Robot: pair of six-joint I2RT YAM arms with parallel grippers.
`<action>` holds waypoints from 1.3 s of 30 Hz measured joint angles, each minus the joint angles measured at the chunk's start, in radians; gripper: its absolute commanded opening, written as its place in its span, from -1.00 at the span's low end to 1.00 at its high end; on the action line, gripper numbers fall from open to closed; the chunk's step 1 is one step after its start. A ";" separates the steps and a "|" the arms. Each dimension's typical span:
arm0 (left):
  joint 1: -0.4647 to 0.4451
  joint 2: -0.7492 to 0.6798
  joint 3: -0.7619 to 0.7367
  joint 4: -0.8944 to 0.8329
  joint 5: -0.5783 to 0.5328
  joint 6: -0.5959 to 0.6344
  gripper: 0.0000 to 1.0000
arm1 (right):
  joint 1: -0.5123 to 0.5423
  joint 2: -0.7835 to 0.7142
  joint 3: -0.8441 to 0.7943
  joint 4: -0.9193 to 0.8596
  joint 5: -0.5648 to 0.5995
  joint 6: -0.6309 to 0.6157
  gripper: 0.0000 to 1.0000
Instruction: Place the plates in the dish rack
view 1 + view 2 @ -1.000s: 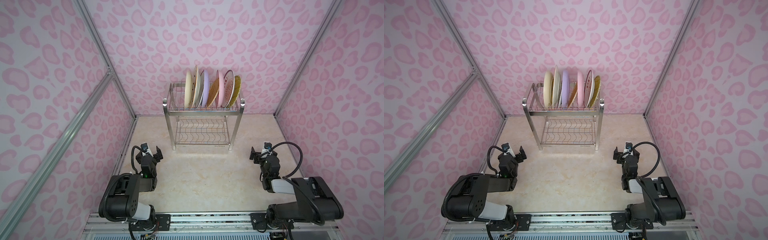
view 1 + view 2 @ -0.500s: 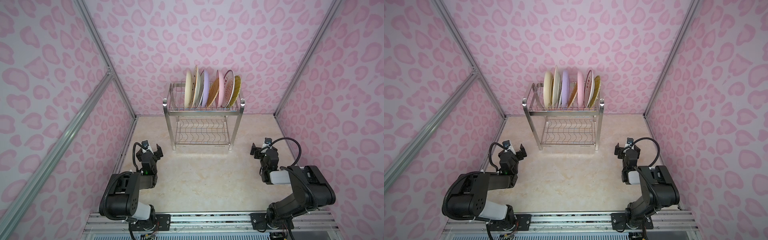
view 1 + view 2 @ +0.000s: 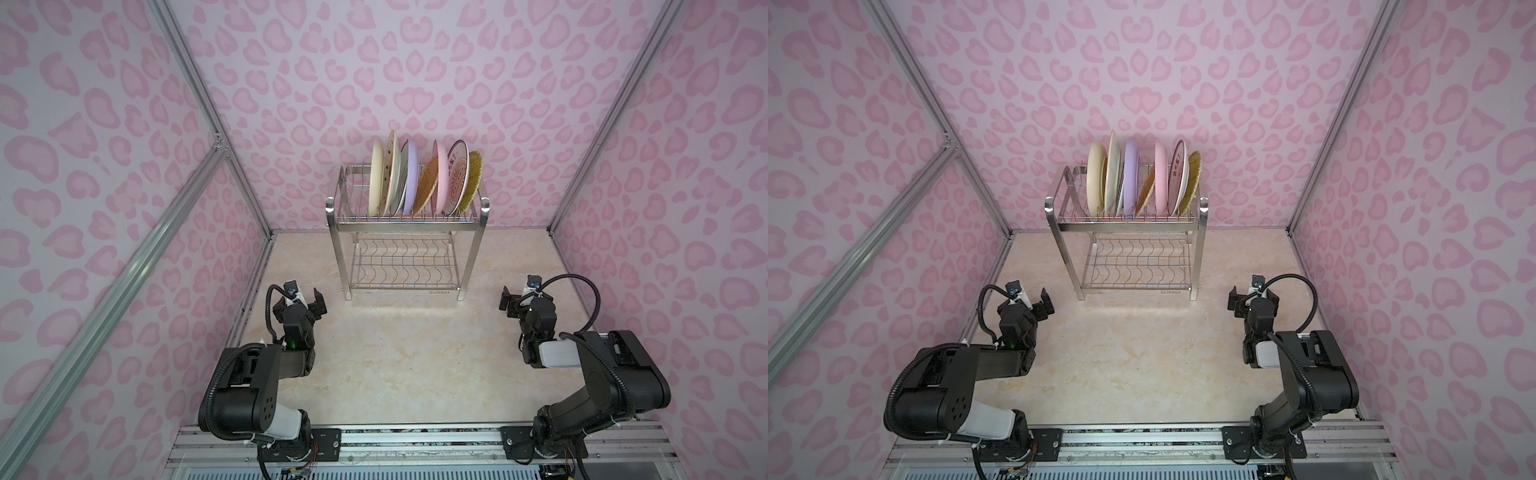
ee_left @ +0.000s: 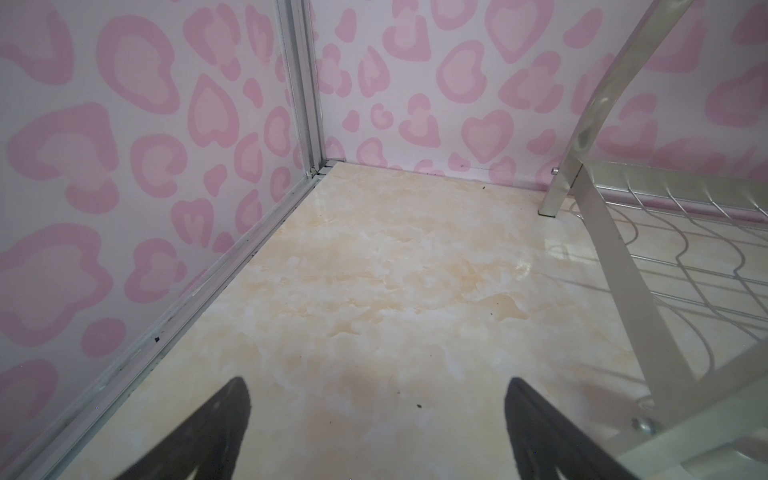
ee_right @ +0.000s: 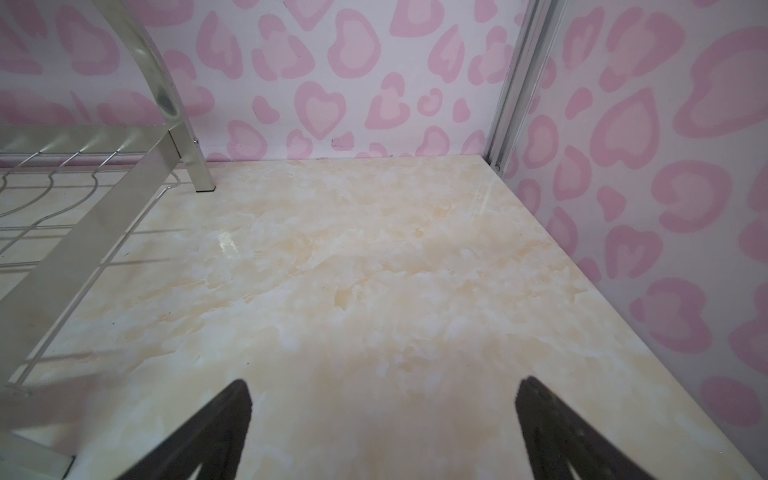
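The dish rack (image 3: 407, 225) (image 3: 1125, 226) stands at the back of the table, and several plates stand upright in its top tier. From left to right I see a cream plate (image 3: 376, 178), a lilac plate (image 3: 410, 174), an orange woven-look plate (image 3: 428, 185), a pink plate (image 3: 440, 178) and a yellow plate (image 3: 474, 178), among others. The lower wavy-wire shelf (image 3: 403, 262) holds nothing. My left gripper (image 3: 300, 305) (image 4: 377, 382) is open and low over the table, left of the rack. On the right my right gripper (image 3: 527, 297) (image 5: 384, 382) is open too. Neither holds anything.
Pink patterned walls close in the table on three sides, with aluminium posts (image 3: 232, 158) in the corners. A rack leg (image 4: 611, 249) is close beside the left gripper, and another rack leg (image 5: 83, 241) beside the right. A metal rail (image 3: 415, 440) runs along the front edge.
The right arm's rear links have lifted and its gripper has edged slightly toward the rack. The left arm has barely moved. Both grippers have stayed open.
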 measured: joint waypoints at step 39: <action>0.003 -0.006 -0.004 -0.001 0.030 0.001 0.94 | -0.026 -0.011 -0.010 -0.020 -0.094 0.011 0.99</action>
